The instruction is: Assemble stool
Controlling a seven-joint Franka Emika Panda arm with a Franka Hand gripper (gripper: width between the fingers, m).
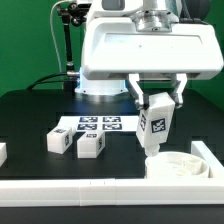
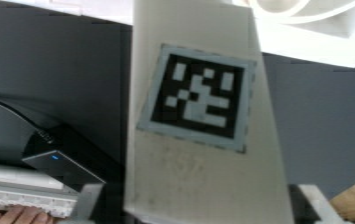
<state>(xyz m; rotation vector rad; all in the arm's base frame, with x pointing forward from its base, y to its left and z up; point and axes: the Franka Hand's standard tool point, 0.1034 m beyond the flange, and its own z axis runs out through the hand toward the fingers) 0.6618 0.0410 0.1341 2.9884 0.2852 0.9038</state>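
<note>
My gripper (image 1: 156,101) is shut on a white stool leg (image 1: 157,119), which hangs tilted with its black-and-white tag facing the camera. Its lower end sits just above the round white seat (image 1: 176,166) at the front of the exterior view's right. In the wrist view the held leg (image 2: 200,110) fills the middle of the picture between my two fingers (image 2: 89,200), and a curved part of the seat (image 2: 316,25) shows beyond its far end. Two more tagged legs (image 1: 58,141) (image 1: 91,146) lie on the black table at the exterior view's left.
The marker board (image 1: 96,124) lies flat behind the loose legs. A long white border rail (image 1: 80,192) runs along the front, and another piece (image 1: 207,152) stands by the seat at the exterior view's right. The arm's white base (image 1: 100,90) is at the back.
</note>
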